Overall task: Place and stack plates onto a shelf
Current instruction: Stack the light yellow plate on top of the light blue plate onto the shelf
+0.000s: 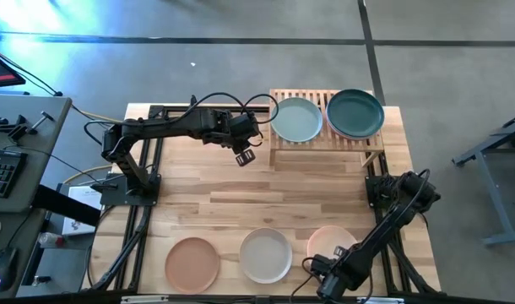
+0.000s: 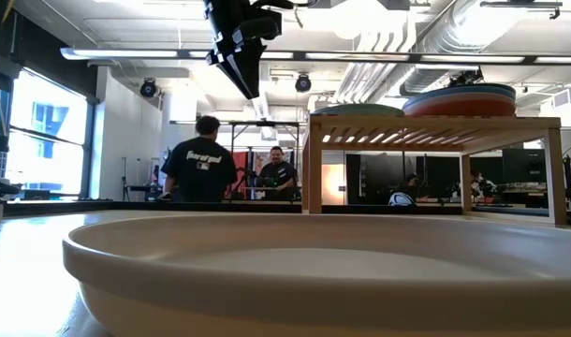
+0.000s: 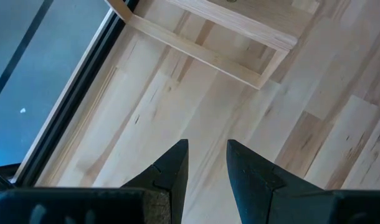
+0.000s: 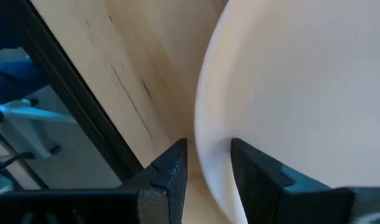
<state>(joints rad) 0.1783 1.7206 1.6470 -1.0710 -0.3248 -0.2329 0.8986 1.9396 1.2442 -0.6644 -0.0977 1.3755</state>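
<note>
The shelf stands at the table's far right. It carries a mint green plate and a dark teal plate, which tops a stack. Along the near edge lie a terracotta plate, a grey-white plate and a peach plate. My right gripper is open and points down at the peach plate's near rim, one finger outside it and one over the plate. My left gripper hangs open and empty above the table, left of the shelf.
Bare wood lies between the shelf and the row of plates. The grey-white plate fills the low view's foreground. The table's black frame rail runs close beside my right gripper. People stand in the room beyond the table.
</note>
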